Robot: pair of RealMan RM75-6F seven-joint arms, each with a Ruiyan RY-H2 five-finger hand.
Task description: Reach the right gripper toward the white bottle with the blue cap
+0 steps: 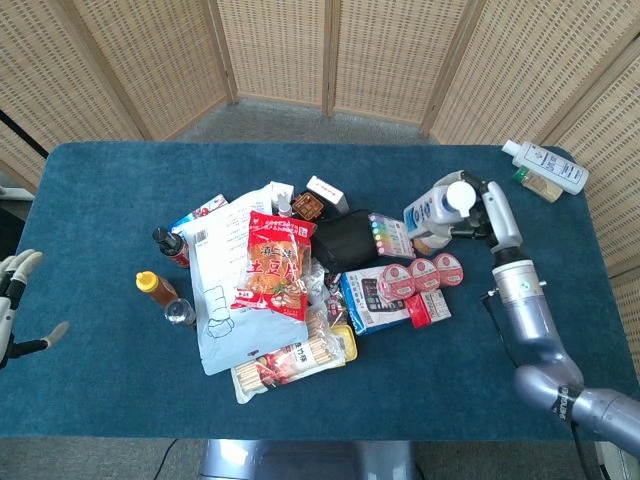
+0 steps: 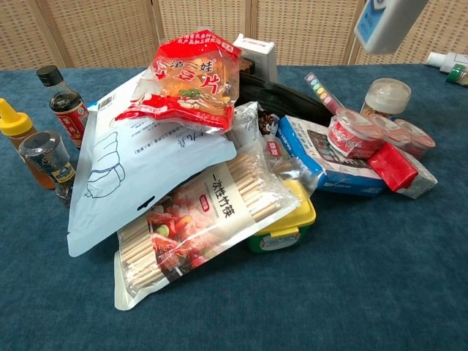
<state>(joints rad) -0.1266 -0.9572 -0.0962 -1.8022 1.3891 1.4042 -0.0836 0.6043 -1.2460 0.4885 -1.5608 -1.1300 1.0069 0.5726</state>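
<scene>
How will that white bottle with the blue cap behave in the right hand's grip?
Likely rigid: the white bottle keeps its shape in the right hand. It hangs tilted above the table, gripped near the cap end, so it may swing or slip. Its smooth plastic probably offers little friction.

A table (image 1: 120, 180) covered in dark blue cloth fills most of the head view. Behind it, from 9 through 12 to 3 o'clock, stands a folding screen (image 1: 270, 50) of woven tan panels in wooden frames. Grey floor (image 1: 290, 115) shows at 12 o'clock between screen and table. The light is even and soft.
</scene>
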